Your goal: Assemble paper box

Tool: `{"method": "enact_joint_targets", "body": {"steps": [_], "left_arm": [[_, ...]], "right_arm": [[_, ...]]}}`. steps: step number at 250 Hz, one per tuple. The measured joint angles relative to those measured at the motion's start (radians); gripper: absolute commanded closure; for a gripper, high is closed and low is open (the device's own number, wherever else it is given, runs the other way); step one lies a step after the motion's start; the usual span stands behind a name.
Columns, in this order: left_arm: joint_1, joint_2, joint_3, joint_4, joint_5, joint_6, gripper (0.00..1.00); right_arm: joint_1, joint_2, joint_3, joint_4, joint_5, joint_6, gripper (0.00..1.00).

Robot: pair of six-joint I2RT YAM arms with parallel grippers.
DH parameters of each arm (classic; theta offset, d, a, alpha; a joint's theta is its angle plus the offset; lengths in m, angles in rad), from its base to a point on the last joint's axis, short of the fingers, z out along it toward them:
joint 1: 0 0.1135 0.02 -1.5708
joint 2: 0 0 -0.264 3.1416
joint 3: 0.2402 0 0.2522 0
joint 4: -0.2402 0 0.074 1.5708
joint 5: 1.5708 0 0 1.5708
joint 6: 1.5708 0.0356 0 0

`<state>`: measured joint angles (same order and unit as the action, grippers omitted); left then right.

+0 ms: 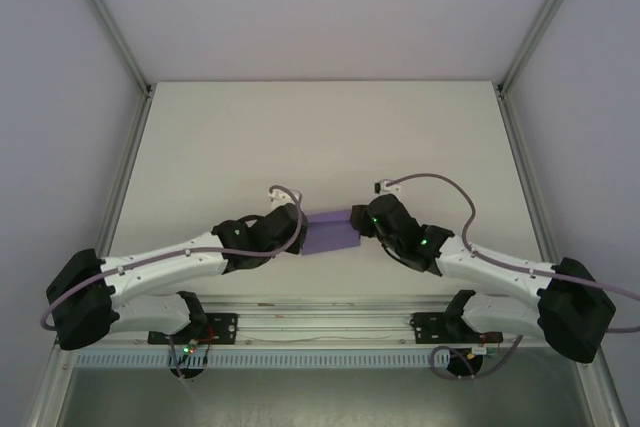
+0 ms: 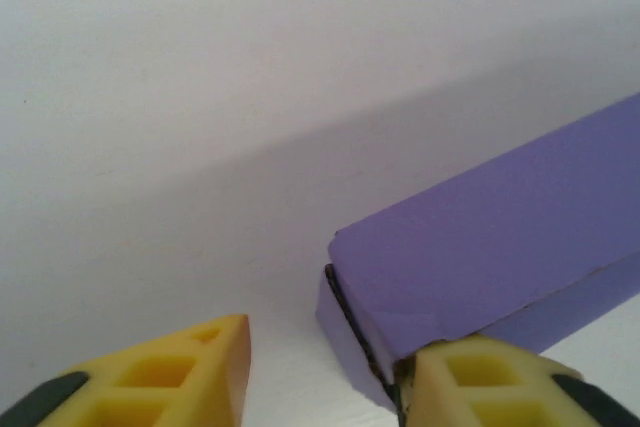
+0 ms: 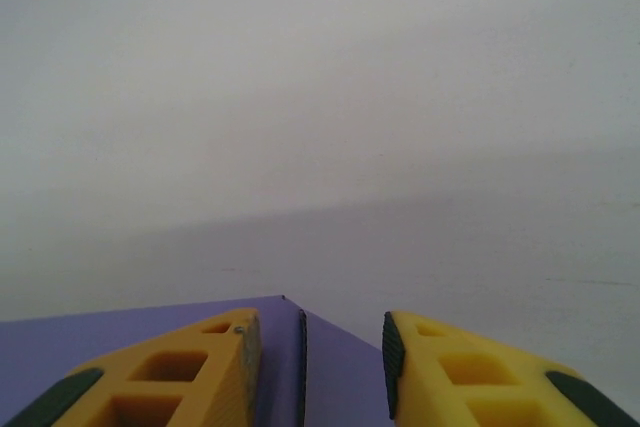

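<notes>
Arms reach inward from both near corners of the table (image 1: pixel 320 137), elbows bent low and forearms angled toward each other, so that the two wrists almost meet over the middle of the near half. Between them lies the paper box (image 1: pixel 332 232) — folded into a small lavender block raised above the white surface, its long axis running from one arm to the other. The left gripper (image 1: pixel 300 227) sits at the box's left end and the right gripper (image 1: pixel 360 222) at its right end, each just against the card. From the left wrist, the yellow fingers (image 2: pixel 170 377) stand apart with a clear gap; the box's end corner, where a dark seam runs down the edge, pokes into that gap beside the right-hand finger, while the other finger is well clear of it, so nothing is pinched. From the right wrist, the fingers (image 3: pixel 500 377) are likewise parted — a thin raised edge of the card stands between them, nearer the left-hand finger, and the purple top panel passes beneath that finger.
</notes>
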<state>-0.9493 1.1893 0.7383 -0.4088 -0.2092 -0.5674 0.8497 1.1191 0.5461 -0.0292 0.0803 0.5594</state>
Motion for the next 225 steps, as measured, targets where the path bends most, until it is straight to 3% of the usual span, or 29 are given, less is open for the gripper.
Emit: {"method": "enact_joint_targets", "body": {"steps": [15,55,179,225], "left_arm": [[0.0,-0.008,0.006,-0.027,0.014,0.017,0.36],[0.0,-0.021,0.052,-0.109,0.053,0.049,0.0],[0.013,-0.033,0.158,-0.12,0.055,-0.064,0.0],[0.064,-0.051,0.045,-0.053,0.099,-0.133,0.2]], "right_arm": [[0.0,0.0,-0.004,0.008,0.0,0.003,0.63],[0.0,0.0,-0.018,0.024,0.018,0.006,0.65],[0.046,-0.034,-0.112,0.151,0.036,-0.025,0.71],[0.047,-0.025,-0.113,0.162,0.04,-0.029,0.72]]}}
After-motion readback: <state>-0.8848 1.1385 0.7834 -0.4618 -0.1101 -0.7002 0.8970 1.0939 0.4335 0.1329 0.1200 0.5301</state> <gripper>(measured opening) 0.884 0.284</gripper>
